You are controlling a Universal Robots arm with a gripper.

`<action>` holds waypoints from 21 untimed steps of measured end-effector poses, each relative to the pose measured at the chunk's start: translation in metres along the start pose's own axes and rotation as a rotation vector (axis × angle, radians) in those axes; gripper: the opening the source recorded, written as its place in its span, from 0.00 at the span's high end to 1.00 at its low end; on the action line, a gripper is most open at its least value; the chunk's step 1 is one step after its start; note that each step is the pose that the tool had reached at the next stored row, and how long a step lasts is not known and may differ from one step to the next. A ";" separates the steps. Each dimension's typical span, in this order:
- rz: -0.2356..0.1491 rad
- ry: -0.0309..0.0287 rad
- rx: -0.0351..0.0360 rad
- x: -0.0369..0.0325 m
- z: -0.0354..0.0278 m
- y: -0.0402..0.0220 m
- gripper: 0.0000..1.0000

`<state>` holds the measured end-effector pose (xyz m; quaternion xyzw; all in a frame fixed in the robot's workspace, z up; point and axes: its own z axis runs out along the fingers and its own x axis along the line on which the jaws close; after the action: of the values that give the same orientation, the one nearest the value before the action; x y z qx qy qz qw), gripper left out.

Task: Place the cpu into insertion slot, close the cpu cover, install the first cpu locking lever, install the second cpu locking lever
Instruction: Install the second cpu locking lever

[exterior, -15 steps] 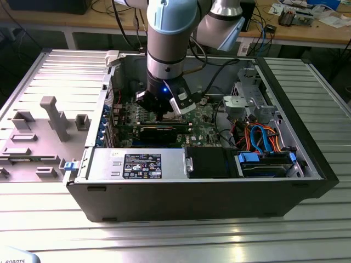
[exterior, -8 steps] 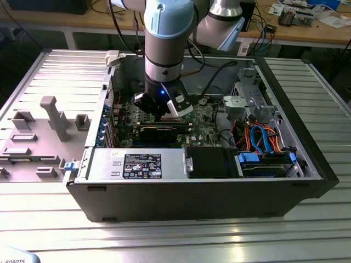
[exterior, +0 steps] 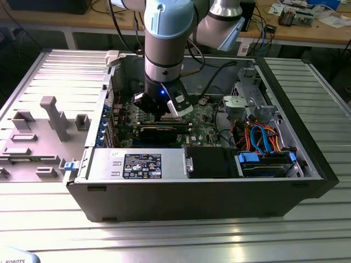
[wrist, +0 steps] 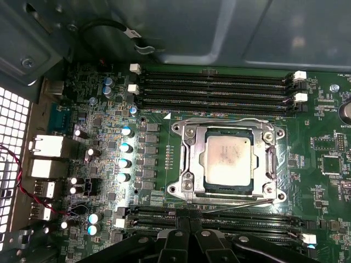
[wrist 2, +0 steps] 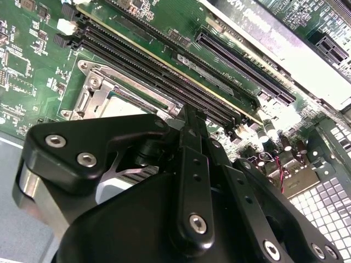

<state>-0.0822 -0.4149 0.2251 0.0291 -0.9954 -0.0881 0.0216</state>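
First wrist view looks down on green circuit board, where the cpu [wrist: 229, 159], a flat square of dull pale metal, sits in the insertion slot [wrist: 188, 184]. The cpu cover [wrist: 263, 143], a thin silvery frame, lies flat around it. Ribbed black memory slots [wrist: 214, 87] run alongside. Just beside the socket hangs the matte black hand [wrist: 189, 241], its fingers pressed together on nothing. From the exterior view the hand [exterior: 160, 114] hovers inside the open computer case [exterior: 192, 197] on the ridged metal counter [exterior: 175, 235].

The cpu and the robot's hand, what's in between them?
In the first wrist view, long black memory slots and a thin silver lever lie between the cpu and the hand.
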 end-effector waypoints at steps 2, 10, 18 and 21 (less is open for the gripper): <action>0.000 0.0000 0.0000 0.0000 0.0000 0.0000 0.89; 0.001 0.0043 -0.0003 -0.0007 0.0001 -0.0002 0.89; 0.006 0.0348 -0.0031 -0.0023 0.0088 -0.0017 0.89; 0.006 0.0367 -0.0036 -0.0023 0.0095 -0.0019 0.89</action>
<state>-0.0803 -0.4150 0.2153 0.0275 -0.9948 -0.0893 0.0402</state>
